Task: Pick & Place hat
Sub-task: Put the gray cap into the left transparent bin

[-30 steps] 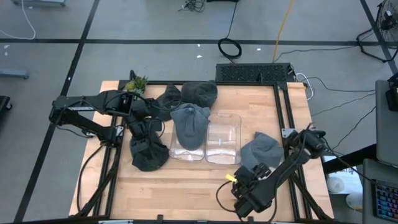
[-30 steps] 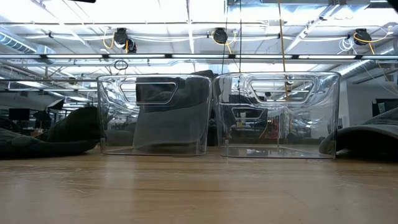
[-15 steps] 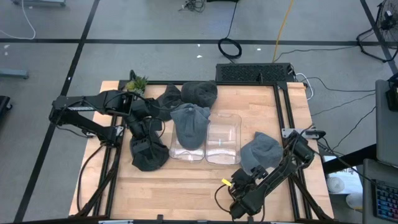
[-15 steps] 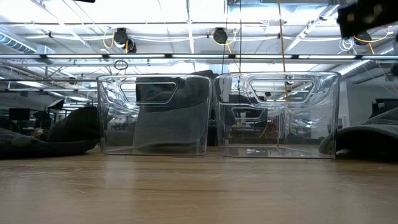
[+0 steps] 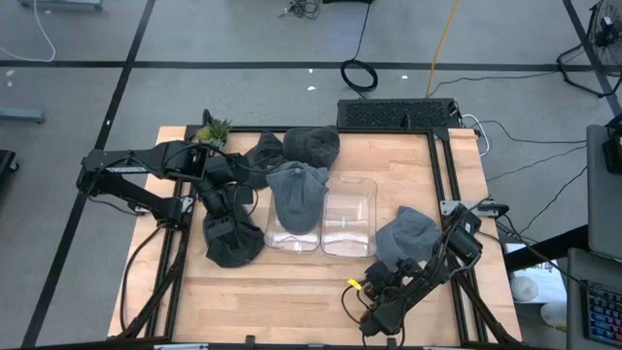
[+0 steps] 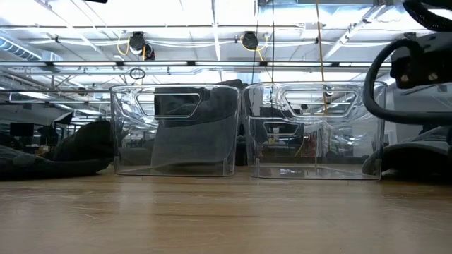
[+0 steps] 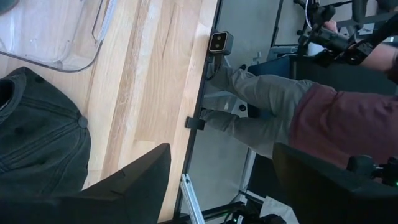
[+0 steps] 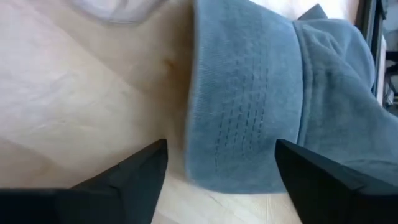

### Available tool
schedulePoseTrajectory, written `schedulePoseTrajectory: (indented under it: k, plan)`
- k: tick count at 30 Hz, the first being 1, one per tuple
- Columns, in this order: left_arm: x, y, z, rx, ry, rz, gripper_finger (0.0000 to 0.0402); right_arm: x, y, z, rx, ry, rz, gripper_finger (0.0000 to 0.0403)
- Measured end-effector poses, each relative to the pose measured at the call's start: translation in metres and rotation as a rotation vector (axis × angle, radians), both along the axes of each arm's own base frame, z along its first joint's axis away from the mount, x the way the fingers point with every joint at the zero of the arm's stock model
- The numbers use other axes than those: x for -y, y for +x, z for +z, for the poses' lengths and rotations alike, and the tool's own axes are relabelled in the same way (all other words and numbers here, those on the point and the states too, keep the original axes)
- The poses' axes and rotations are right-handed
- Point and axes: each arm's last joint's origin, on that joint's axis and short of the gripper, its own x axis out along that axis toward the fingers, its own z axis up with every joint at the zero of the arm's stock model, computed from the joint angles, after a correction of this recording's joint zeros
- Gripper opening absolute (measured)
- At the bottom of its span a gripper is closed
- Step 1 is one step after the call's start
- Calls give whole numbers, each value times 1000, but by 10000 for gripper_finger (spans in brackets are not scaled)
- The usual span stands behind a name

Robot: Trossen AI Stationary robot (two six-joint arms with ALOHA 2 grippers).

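The right gripper (image 8: pixel 221 163) is hovering low near the counter's front edge, toward its right corner, with its fingers (image 8: pixel 127 180) spread wide and empty. They are framing the stitched brim of the soft blue-grey cotton cap (image 5: pixel 408 236), which is lying flat on the pale wood-plank counter (image 5: pixel 282 287) close to the right edge. The brim is facing the gripper, so this spread looks set for a straight-in pinch on the stiffest part of the cap, the cloth crown behind being limp and folding.

Further in, at mid-counter, two clear rigid plastic bins with moulded handle cut-outs are standing side by side, touching. The right bin (image 5: pixel 349 217) is holding nothing; the left bin (image 5: pixel 293 233) is carrying a blue-grey cap (image 5: pixel 295 190) draped over its far rim.

At the left edge, the left gripper (image 5: pixel 222 202) is waiting over a dark charcoal cloth cap (image 7: pixel 40 140), its fingers (image 7: pixel 134 180) spread and gripping nothing.

Toward the far edge, two more dark slumped caps (image 5: pixel 311 146) are lying together, with a small green plant (image 5: pixel 212 128) at the far left corner.
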Motion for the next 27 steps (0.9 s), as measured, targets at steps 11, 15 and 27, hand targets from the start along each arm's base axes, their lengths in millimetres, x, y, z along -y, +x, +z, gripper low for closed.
schedulePoseTrajectory:
  k: [11,15,27]
  plan:
    - [0,0,0,9,5,-9,283,5,-7,-1,-29,-72,-61,42]
    - [0,0,0,10,5,-11,275,2,-11,2,-23,-67,-43,11]
    - [0,0,0,11,7,-12,275,-6,-24,43,60,44,-20,1]
